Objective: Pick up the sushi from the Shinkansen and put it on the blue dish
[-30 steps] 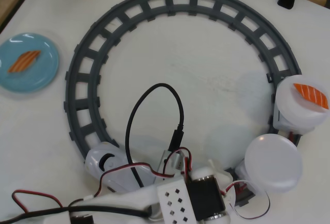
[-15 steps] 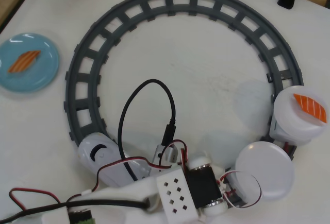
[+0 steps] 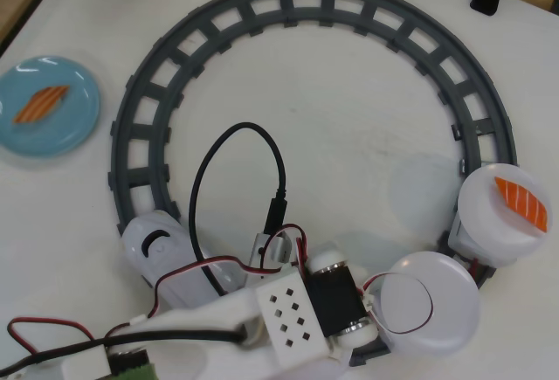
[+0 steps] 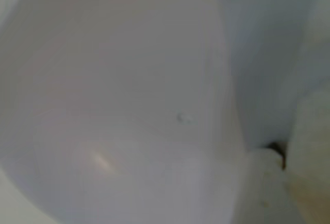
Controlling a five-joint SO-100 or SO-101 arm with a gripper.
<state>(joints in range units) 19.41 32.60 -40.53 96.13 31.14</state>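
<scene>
Grey track (image 3: pixel 227 9): I saw the ring lying on the white table (image 3: pixel 349 135).
Shinkansen (image 3: pixel 153 249): its nose sat at the ring's lower left, and my arm (image 3: pixel 301 319) hid the first car.
White plates: one bare (image 3: pixel 428 301), one with a salmon piece (image 3: pixel 522 203).
Blue dish (image 3: pixel 44 105): far left, carrying a salmon piece (image 3: pixel 41 105).
Sushi: I saw two salmon pieces.
Gripper: hidden overhead; wrist view only a white blur, so I couldn't tell its opening.

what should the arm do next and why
Probably lift a little and hold. The wrist view is only white blur, so nothing can be aimed at. In the overhead view the arm covers the Shinkansen behind its nose; the neighbouring white plate is bare.
</scene>
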